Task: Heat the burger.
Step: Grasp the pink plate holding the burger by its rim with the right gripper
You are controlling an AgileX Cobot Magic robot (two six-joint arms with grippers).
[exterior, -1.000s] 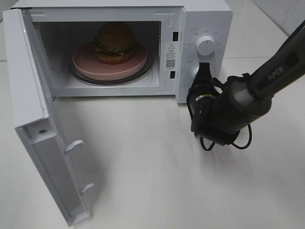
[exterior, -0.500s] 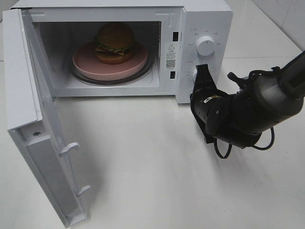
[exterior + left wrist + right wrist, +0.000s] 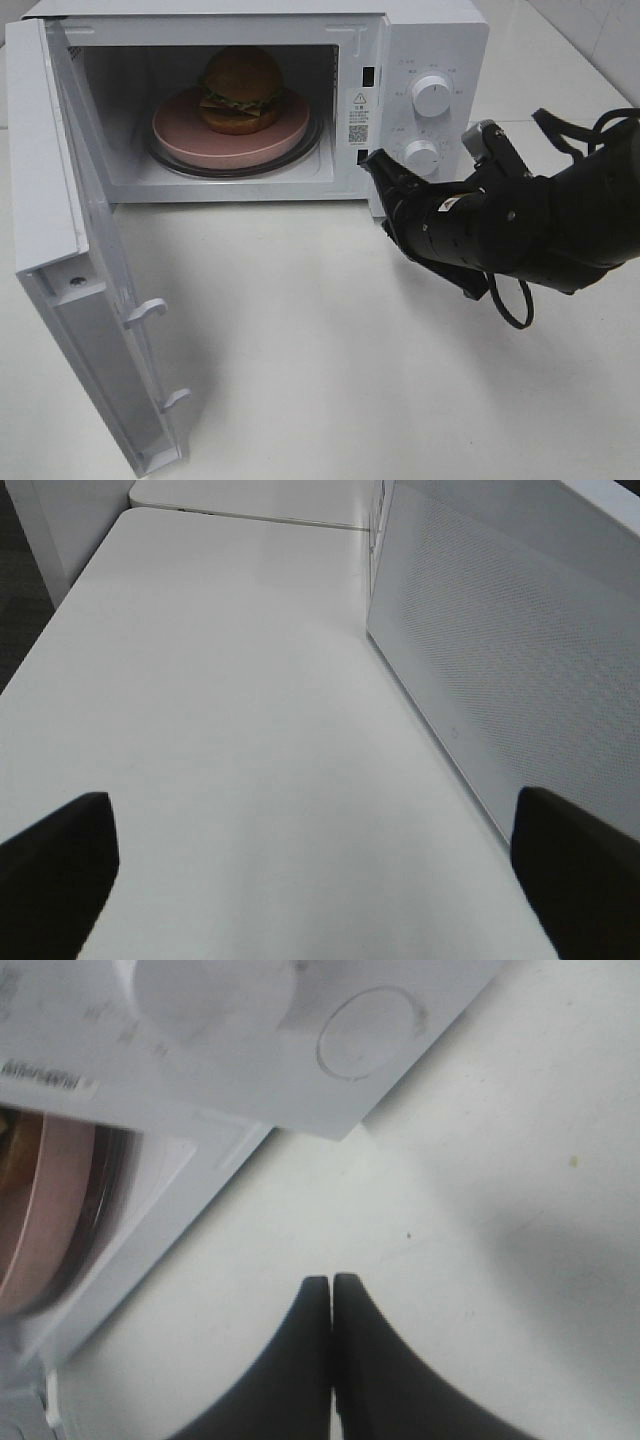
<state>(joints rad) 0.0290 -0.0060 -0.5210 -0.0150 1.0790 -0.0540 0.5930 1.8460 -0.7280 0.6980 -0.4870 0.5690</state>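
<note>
The burger [image 3: 240, 88], with a brown bun and green lettuce, sits on a pink plate [image 3: 230, 138] inside the open white microwave [image 3: 440, 35]. My right gripper [image 3: 374, 163] is shut with nothing in it. It lies sideways just in front of the microwave's control panel, its tip near the cavity's lower right corner. In the right wrist view its fingers [image 3: 332, 1282] are pressed together above the table, with the plate's edge [image 3: 55, 1200] to one side. My left gripper [image 3: 318, 845] is open over bare table beside the door's mesh panel [image 3: 520, 650].
The microwave door [image 3: 60, 210] stands swung out to the left, reaching toward the table's front edge. Two white knobs [image 3: 432, 95] [image 3: 421, 156] sit on the control panel. The white table [image 3: 320, 350] spreads out in front of the microwave.
My right arm has swung down and round from pointing at the lower knob to lying sideways, its shut tip now further left near the cavity's corner. The burger has not moved.
</note>
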